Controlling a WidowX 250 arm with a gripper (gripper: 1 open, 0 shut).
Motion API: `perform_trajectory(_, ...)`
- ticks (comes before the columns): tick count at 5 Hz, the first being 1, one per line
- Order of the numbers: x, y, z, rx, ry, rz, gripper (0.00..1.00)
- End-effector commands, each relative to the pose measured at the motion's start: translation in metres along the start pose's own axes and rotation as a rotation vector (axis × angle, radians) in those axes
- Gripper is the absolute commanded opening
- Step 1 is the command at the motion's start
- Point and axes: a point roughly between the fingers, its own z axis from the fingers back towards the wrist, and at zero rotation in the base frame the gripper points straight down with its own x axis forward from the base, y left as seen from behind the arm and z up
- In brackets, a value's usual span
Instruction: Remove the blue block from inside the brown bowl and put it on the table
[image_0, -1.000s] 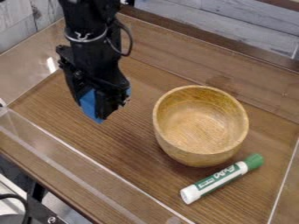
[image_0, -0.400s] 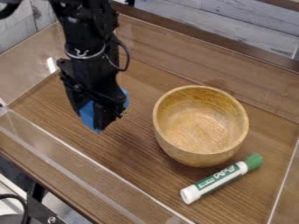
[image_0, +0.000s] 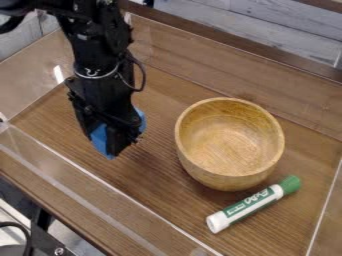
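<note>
My gripper (image_0: 110, 146) points straight down over the table (image_0: 147, 190), well left of the brown bowl (image_0: 230, 142). It is shut on the blue block (image_0: 102, 137), which shows as a bright blue patch between the black fingers, just above the tabletop. Whether the block touches the wood I cannot tell. The bowl stands upright with nothing inside it.
A green-and-white marker (image_0: 254, 204) lies on the table in front of the bowl at the right. Low clear plastic walls (image_0: 60, 160) border the tabletop, one running close along the gripper's near side.
The gripper has sunk toward the table with the blue block still in it, shifting slightly toward the near left. Bowl and marker have not moved.
</note>
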Motion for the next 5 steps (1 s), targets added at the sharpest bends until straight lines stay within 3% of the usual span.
perform_trajectory(1, 0.008, 0.007, 0.007, 0.012, -0.032, 0.016, 1.0)
perform_trajectory(5, 0.021, 0.015, 0.026, 0.007, -0.072, 0.043, 1.0)
